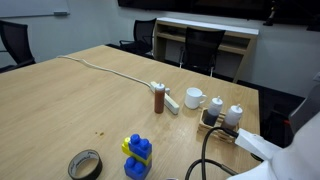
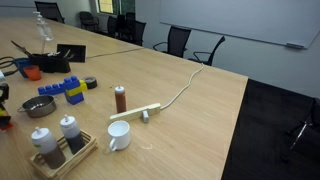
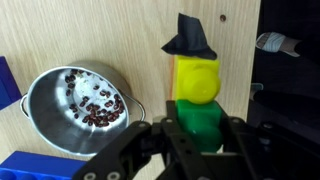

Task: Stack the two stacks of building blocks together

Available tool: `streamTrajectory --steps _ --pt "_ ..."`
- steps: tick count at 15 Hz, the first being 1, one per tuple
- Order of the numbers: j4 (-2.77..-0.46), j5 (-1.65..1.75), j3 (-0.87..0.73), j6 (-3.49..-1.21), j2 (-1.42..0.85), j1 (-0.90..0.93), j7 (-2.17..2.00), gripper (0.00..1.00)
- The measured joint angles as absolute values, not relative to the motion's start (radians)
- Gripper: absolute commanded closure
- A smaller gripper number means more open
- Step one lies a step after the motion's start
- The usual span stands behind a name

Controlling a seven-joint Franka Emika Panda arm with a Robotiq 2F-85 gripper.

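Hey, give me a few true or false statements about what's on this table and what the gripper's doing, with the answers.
1. The metal bowl holds small dark reddish pieces. True.
2. The gripper is closed on the green and yellow stack. True.
3. The brown shaker bottle lies on its side. False: it stands upright.
4. The tape roll sits in the bowl. False: it lies on the table.

No text, label, brand or number can be read anywhere.
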State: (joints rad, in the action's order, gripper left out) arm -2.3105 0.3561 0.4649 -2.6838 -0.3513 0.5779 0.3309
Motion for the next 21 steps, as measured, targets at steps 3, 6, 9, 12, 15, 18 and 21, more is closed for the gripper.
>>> streamTrajectory --steps 3,6,9,12,15,18,21 --pt "-2.28 0.291 0.474 -2.629 -0.345 0.577 0.329 0.89" --pt "-2.23 0.24 0.482 -2.571 -0.343 0.575 0.329 0.89" --pt "-2.184 0.2 0.485 -2.523 -0.339 0.567 0.329 0.89" --pt "-2.165 0.16 0.484 -2.498 -0.322 0.544 0.327 0.89" --pt "-2.165 0.126 0.484 -2.496 -0.3 0.508 0.325 0.89" --pt "-2.168 0.087 0.484 -2.496 -0.277 0.478 0.324 0.89" --pt "-2.167 0.066 0.482 -2.494 -0.259 0.461 0.316 0.89"
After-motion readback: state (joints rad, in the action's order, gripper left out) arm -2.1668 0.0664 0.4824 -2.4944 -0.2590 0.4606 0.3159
